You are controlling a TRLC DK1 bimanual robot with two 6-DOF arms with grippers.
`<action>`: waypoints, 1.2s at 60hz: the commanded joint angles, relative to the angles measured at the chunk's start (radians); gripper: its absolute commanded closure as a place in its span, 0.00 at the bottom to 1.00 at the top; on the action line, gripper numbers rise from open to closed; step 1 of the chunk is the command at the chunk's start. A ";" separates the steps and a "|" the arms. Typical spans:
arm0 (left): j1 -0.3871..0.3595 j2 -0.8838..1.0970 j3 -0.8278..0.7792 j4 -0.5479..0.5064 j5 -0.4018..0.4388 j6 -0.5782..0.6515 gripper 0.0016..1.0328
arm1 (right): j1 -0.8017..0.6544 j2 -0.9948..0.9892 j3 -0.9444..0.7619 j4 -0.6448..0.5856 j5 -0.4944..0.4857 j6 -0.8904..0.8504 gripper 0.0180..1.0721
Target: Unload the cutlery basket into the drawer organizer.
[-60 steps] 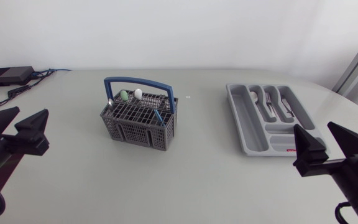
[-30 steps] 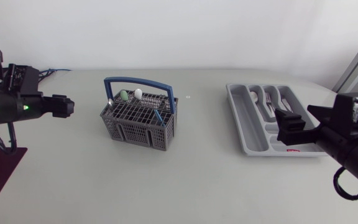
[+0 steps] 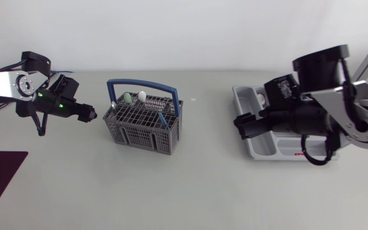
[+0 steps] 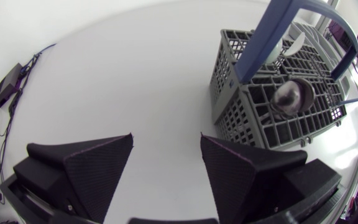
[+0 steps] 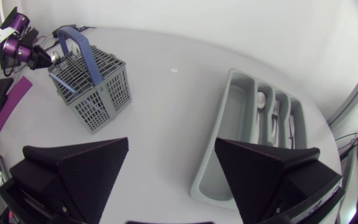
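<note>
Basket (image 3: 142,124) of grey plastic with a blue handle (image 3: 144,84) is sitting left of the table's middle in the head view. It is holding a green spoon (image 3: 127,98), a white spoon (image 3: 142,96) and a blue-handled piece (image 3: 161,119). The left gripper (image 3: 89,115) is hovering just left of the basket. The right gripper (image 3: 240,124) is hanging beside the left edge of the grey drawer organizer (image 3: 259,145), which is lying at the right, partly hidden by that arm.

In the left wrist view the left gripper (image 4: 166,163) is holding its jaws apart over bare table, with the basket (image 4: 278,106) standing ahead, beside one finger.

In the right wrist view the right gripper (image 5: 173,168) is likewise gaping, nothing between its fingers. The drawer organizer (image 5: 219,155) is lying just ahead, with a spoon (image 5: 261,98), a fork and a knife in its narrow compartments. The basket (image 5: 95,87) is standing well beyond, the left arm (image 5: 18,51) next to it.
</note>
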 commanded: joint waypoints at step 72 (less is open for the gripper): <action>-0.131 -0.145 -0.102 -0.031 0.019 0.194 0.05 | 0.101 0.165 0.051 0.106 -0.248 -0.462 0.05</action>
